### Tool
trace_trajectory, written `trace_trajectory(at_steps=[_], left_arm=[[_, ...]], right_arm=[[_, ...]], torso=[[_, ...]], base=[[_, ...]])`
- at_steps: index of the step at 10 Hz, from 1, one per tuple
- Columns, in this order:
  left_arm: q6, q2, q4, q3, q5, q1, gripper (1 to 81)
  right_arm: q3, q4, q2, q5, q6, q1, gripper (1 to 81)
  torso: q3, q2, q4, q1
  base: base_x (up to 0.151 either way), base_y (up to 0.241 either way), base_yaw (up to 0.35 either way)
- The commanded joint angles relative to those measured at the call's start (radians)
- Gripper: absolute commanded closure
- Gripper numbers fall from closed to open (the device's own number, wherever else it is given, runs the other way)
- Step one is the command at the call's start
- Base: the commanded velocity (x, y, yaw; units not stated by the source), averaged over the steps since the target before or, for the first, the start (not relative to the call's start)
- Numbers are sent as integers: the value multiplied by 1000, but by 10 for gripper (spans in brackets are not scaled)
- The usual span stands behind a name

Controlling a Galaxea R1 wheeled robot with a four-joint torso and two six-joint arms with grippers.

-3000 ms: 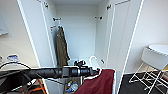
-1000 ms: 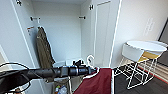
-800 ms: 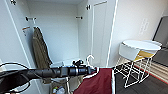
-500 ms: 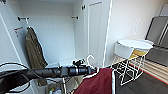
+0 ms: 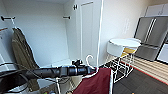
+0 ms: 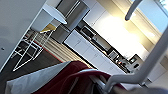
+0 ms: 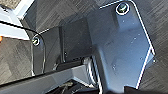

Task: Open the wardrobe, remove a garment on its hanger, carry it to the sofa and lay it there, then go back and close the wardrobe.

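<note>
Head view: taking the open wardrobe [image 5: 82, 32] as landmark, an olive-brown garment [image 5: 21, 53] hangs at its left end. In front of it the left gripper [image 5: 87, 70] is clamped on the hanger [image 5: 88, 60], the maroon jacket [image 5: 96, 83] drooping below, shoulders running crosswise. Right gripper's jaws: cannot tell.

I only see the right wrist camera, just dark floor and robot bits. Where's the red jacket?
Observer: The head camera shows the jacket hanging on its white hanger at the end of the left arm, outside the wardrobe.
Operator: Is the wardrobe open?
Observer: Yes, it stands open, with a brown coat hanging inside on the left.
</note>
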Motion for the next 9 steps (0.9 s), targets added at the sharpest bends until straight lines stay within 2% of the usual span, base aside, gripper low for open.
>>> trace_trajectory(at_steps=[1,9], left_arm=[[-11,3,38,35,-52,-190,811],[-10,0,40,47,-52,-193,811]], right_arm=[[2,-9,5,-56,-3,39,10],[-41,-11,34,-56,-5,38,10]], torso=[[0,0,0,0],[0,0,0,0]], base=[[0,0,-214],[0,0,-214]])
